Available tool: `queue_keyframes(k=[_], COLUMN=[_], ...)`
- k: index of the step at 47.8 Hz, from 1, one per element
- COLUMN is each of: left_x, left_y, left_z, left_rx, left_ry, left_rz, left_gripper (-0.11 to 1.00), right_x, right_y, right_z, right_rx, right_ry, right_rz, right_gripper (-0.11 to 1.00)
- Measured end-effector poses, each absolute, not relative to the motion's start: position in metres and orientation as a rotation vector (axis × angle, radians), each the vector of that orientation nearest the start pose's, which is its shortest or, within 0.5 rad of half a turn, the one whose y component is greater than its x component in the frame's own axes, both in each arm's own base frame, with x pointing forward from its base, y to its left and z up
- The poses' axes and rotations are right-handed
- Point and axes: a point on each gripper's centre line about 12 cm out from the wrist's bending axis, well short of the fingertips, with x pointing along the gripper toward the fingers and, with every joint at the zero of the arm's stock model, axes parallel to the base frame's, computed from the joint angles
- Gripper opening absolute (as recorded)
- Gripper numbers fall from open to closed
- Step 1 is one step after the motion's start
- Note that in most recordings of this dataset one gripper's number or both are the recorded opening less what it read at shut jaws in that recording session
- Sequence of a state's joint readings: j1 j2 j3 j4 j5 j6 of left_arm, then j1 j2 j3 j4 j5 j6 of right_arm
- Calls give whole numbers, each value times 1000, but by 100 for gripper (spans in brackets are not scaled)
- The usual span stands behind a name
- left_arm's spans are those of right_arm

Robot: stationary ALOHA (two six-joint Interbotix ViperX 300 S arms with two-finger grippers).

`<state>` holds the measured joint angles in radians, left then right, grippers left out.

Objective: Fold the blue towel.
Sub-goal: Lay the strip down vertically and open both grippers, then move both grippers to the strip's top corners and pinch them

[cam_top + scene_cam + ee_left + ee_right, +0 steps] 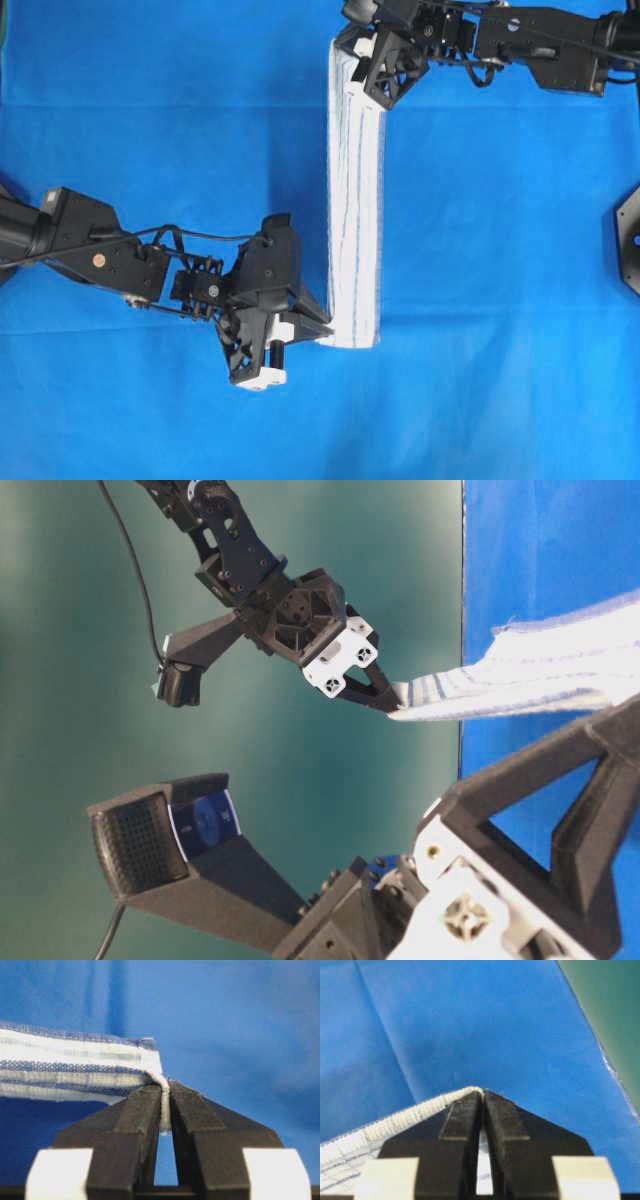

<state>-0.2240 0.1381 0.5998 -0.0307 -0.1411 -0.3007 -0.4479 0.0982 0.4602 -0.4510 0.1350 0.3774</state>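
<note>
- A white woven towel with thin dark-blue and pale-blue stripes (355, 190) is held up by two corners, looking like a long narrow strip from overhead, above a surface covered by a plain blue sheet (160, 120).
- In the overhead view the strip's long axis runs from top to bottom, roughly midway between the two black robot arms.
- The left gripper (322, 328) meets the strip's bottom end from the left side. Its fingers (145, 1110) are closed, pinching a corner of the cloth.
- The right gripper (362, 58) meets the top end from the right side. Its fingers (465, 1115) are also closed on a corner of the hem.
- In the table-level view the gripped end is raised off the sheet.
- Each arm holds its own end, so the next move likely lays the held edge down on the sheet.
</note>
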Motion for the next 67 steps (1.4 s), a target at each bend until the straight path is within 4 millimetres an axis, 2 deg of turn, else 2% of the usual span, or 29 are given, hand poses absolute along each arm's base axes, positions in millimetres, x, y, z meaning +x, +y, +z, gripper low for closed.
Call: queue_keyframes(k=[2,5,11,13,15,23,28,34,42,53,60,67], left_x=[410,410,408,406,402,389,377,363,343,310,286,262], left_y=[-92,-94,-94,-93,-93,-90,-87,-74,-45,-7,8,14], left_z=[148,148,147,146,147,166,184,196,207,226,233,240], left_rx=[-254,-252,-249,-247,-242,-232,-224,-206,-186,-183,-129,-85], left_ry=[621,621,634,644,659,679,657,628,566,410,340,272], left_rz=[-111,-115,-115,-113,-112,-114,-121,-110,-64,20,51,67], left_gripper=[15,32,67,75,80,77,77,77,77,77,76,76], right_x=[389,389,388,388,387,378,368,353,331,297,280,268], right_y=[-195,-195,-197,-197,-197,-192,-185,-172,-143,-91,-65,-51], right_z=[187,187,187,186,187,196,205,217,228,242,250,248], right_rx=[67,65,49,33,20,-9,-14,-25,-32,-31,-9,44], right_ry=[690,691,694,698,701,682,659,618,537,393,331,309], right_rz=[-464,-463,-461,-456,-455,-444,-439,-421,-364,-241,-180,-150], right_gripper=[4,6,41,53,58,51,51,51,51,51,51,51])
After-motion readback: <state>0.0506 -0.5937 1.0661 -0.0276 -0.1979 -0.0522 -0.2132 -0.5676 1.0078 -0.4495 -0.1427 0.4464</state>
